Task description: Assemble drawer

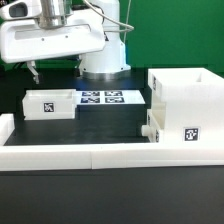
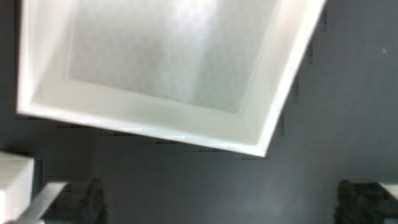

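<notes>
A shallow white tray [image 1: 50, 104] with a square tag on its side lies on the dark table at the exterior view's left. In the wrist view the tray [image 2: 169, 65] shows from above, tilted in the picture, with its inside empty. My gripper [image 1: 33, 72] hangs above and just behind this tray, apart from it. In the wrist view my gripper [image 2: 217, 205] is open and empty, with dark fingers [image 2: 71, 200] wide apart over bare table. The tall white housing [image 1: 186, 100] stands at the exterior view's right, tagged, with a small knob [image 1: 147, 128] sticking out of its side.
The marker board [image 1: 101, 98] lies between the tray and the housing. A long low white wall strip [image 1: 100, 155] runs along the front, with another short piece [image 1: 5, 130] at the exterior view's left. A white corner [image 2: 15, 180] shows near my gripper.
</notes>
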